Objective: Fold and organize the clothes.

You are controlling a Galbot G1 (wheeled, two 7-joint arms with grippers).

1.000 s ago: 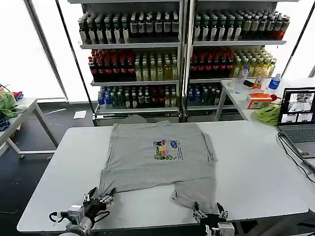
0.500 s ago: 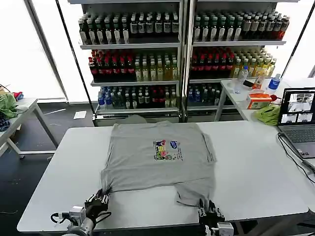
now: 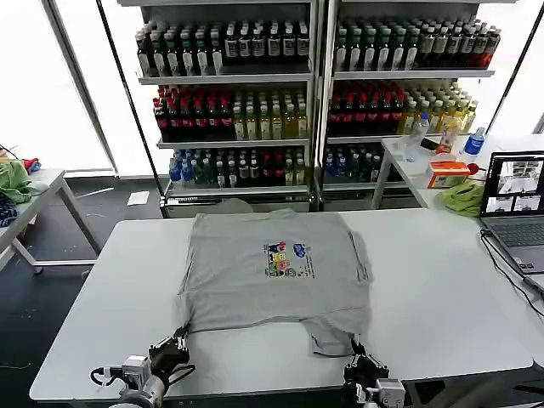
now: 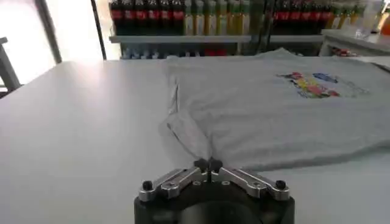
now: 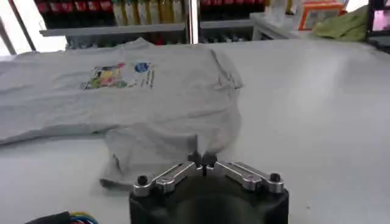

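Grey cotton T-shirt (image 3: 276, 272) spread mid-frame on the white table (image 3: 442, 297), both hem corners pinched.
Lower left, the left gripper (image 3: 176, 347) clamps the hem; lower right, the right gripper (image 3: 361, 367) likewise. Soft, light, limp cloth: corners seem the sensible hold.
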